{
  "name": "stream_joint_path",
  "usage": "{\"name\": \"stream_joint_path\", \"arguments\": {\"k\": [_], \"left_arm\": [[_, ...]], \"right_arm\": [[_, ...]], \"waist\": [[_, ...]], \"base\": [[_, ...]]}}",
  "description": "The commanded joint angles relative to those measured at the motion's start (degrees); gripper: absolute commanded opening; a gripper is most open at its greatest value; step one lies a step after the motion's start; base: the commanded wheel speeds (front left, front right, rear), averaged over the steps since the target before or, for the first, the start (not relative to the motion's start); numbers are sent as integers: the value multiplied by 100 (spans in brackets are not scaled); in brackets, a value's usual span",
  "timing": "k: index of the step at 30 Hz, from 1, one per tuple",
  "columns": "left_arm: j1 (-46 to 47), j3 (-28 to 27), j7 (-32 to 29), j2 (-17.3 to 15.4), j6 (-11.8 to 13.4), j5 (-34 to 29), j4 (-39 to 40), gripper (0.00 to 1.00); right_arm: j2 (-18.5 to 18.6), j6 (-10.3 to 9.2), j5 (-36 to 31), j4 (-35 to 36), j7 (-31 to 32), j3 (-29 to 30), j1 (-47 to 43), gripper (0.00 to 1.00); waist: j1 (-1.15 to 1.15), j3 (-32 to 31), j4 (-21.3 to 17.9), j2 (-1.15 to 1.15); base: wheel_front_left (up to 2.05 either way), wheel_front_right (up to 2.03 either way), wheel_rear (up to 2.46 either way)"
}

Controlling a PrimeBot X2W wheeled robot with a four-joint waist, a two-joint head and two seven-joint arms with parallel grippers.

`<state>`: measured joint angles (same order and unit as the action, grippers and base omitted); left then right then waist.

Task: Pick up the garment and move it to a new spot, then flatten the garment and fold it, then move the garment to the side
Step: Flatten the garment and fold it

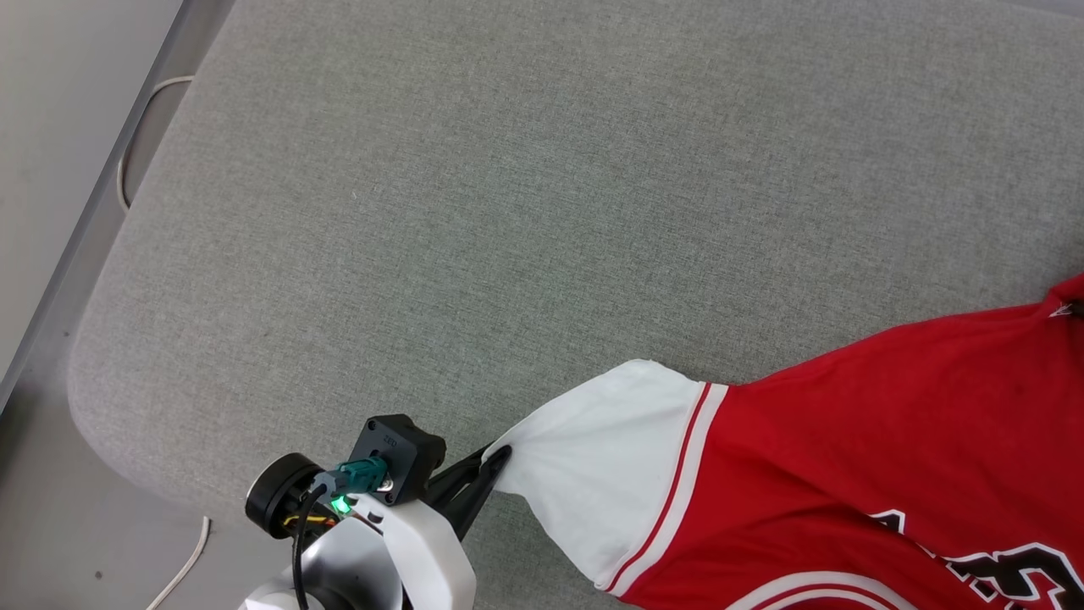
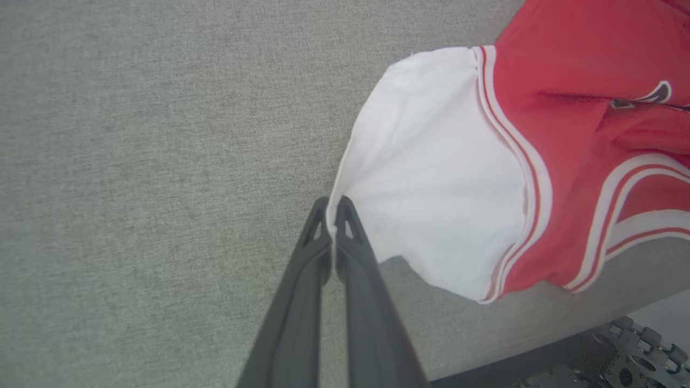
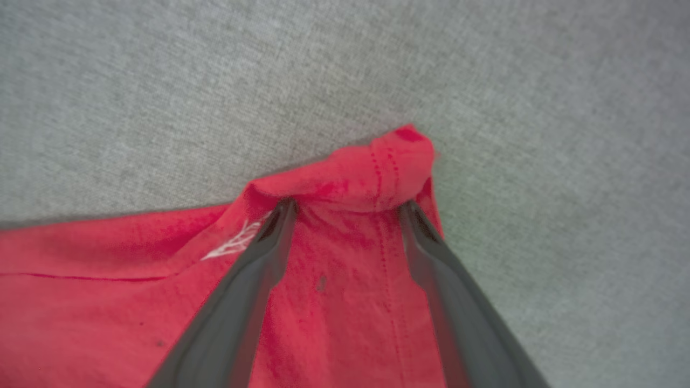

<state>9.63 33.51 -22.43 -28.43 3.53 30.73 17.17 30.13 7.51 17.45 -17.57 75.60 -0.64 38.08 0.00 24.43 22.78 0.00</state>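
- The left gripper (image 1: 495,462), with its two long dark fingers, was pinched fully shut on the outer edge of the white short sleeve (image 2: 431,161). Creases fanned out from the pinch. A good pull would probably run outward along the sleeve and low over the surface, so the thin edge did not slip free.
- The red jersey-style T-shirt (image 1: 889,424), with striped trim and its black-and-white lettering (image 1: 999,568) facing up, lay on the grey woven padded surface (image 1: 423,212), off to the robot's right. Its body was not yet smooth.
- Farther off, the right gripper (image 3: 345,207) stood spread wide and gripped nothing, its tips straddling a rolled red fold (image 3: 377,161) at the shirt's edge. It likely needed to close firmly on that fold before the two arms drew apart evenly to flatten the cloth.
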Motion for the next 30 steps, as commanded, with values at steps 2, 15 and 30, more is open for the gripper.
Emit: {"name": "stream_joint_path", "arguments": {"k": [2, 15, 30], "left_arm": [[42, 2, 42, -2, -4, -3, -33, 0], [-31, -231, 204, -155, 202, -64, -191, 0], [52, -1091, 630, -690, 728, -329, 95, 0]], "right_arm": [[-64, -4, 18, -282, -2, -100, -347, 0], [-171, -4, 256, -345, -1338, -152, -111, 0], [-12, -7, 740, 160, -2976, -484, -167, 0]], "waist": [[0, -7, -13, 0], [0, -692, -394, 0], [0, -1777, -1236, 0]], "base": [[0, 0, 0], [0, 0, 0], [0, 0, 0]]}}
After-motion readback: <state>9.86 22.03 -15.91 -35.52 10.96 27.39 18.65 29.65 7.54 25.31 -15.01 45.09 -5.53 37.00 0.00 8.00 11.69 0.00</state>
